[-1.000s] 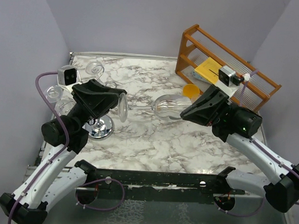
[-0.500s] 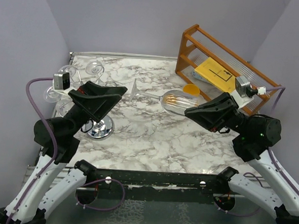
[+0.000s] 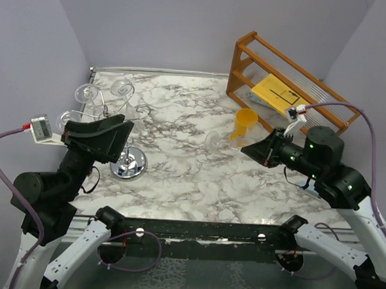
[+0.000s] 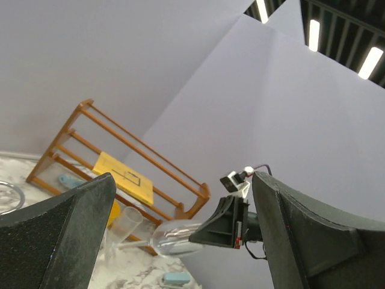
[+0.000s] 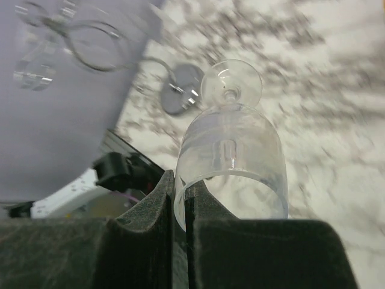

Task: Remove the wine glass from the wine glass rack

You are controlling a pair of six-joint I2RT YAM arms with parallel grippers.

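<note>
While the left fingers (image 4: pixel 60 241) stand spread beside the wine glass rack (image 3: pixel 128 165), the wine glass (image 5: pixel 231 156) is off it, over the desk (image 3: pixel 178 176) right of centre, rim pinched by the right fingers (image 5: pixel 150 241). Light, thin, slick, brittle: stem grip likely safer.

Blurred in the right wrist view: marble table (image 5: pixel 337 108), wine glass rack (image 5: pixel 178 98). Hidden between right gripper (image 5: pixel 179 180) fingers: pinched stretch of wine glass (image 5: pixel 231 162) rim.

High rear overview, two wrist views; wine glass (image 5: pixel 231 156) in all.
</note>
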